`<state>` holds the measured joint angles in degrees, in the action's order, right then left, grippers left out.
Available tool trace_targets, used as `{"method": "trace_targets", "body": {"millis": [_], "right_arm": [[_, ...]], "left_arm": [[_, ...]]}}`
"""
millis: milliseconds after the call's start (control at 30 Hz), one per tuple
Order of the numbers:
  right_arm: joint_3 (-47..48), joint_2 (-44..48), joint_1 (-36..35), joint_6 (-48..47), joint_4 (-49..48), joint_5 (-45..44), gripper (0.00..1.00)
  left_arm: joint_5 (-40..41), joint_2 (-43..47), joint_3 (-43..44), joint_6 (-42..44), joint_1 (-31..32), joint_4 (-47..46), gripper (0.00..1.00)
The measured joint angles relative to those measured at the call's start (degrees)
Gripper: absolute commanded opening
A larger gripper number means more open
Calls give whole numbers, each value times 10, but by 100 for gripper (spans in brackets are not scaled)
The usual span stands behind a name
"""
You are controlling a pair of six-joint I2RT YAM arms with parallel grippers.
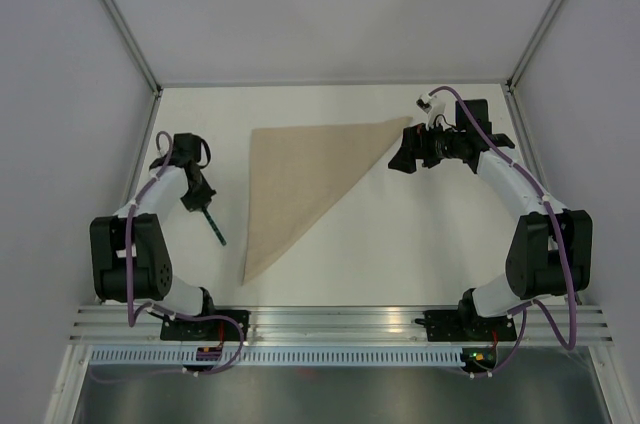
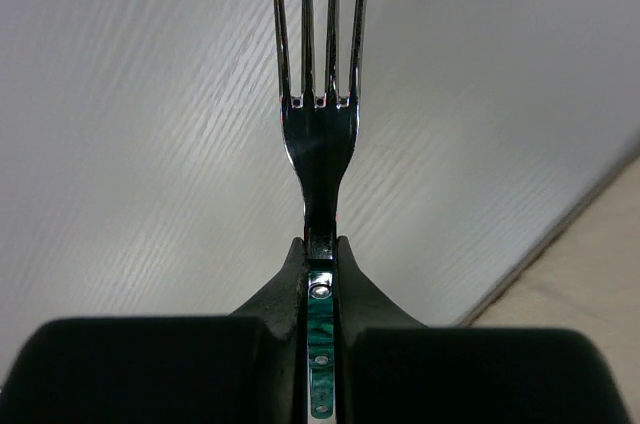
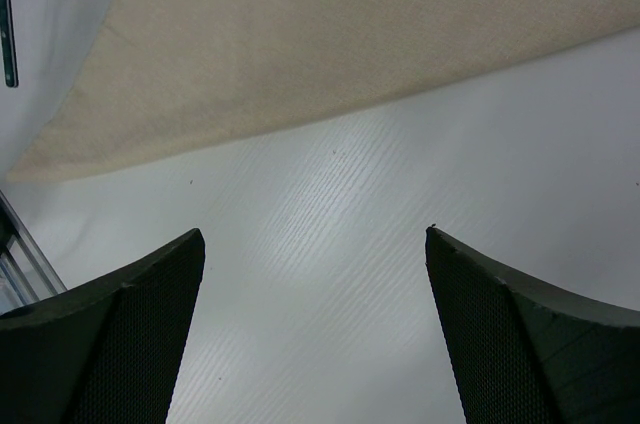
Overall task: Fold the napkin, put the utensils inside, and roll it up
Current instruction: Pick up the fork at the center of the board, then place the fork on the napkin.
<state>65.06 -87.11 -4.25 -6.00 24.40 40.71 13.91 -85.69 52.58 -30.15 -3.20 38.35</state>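
Folding is being judged done: the beige cloth napkin [image 1: 300, 179] is lying triangular at the centre of the worktop [image 1: 400, 254]. At 9 o'clock the slim teal-handled metal fork [image 2: 320, 144] is being clamped by fingers of the left gripper [image 2: 320, 249]. Those of the right gripper [image 1: 405, 156], at 2 o'clock, are being held apart. Placing and rolling are being awaited.

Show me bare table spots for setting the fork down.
Widest bare table: between the right arm and the diagonal edge of the napkin. Tight: between napkin and the fork in the left gripper, and around the right gripper.

My white table [image 1: 400, 244] lies under even, soft light; pale grey walls [image 1: 60, 94] close it at nine, twelve and three o'clock, an aluminium rail [image 1: 340, 316] at six.
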Motion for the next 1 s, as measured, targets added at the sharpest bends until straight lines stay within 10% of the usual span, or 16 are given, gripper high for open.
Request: {"method": "trace_targets", "body": {"millis": [200, 567, 1000], "right_arm": [[0, -2, 0, -3, 3, -3, 96], [24, 1, 7, -34, 48, -32, 95], [68, 62, 40, -39, 85, -41, 95]], "left_arm": [[-10, 0, 120, 92, 35, -13, 2], [-177, -187, 363, 306, 287, -32, 2], [-309, -383, 488, 383, 375, 30, 2]]}}
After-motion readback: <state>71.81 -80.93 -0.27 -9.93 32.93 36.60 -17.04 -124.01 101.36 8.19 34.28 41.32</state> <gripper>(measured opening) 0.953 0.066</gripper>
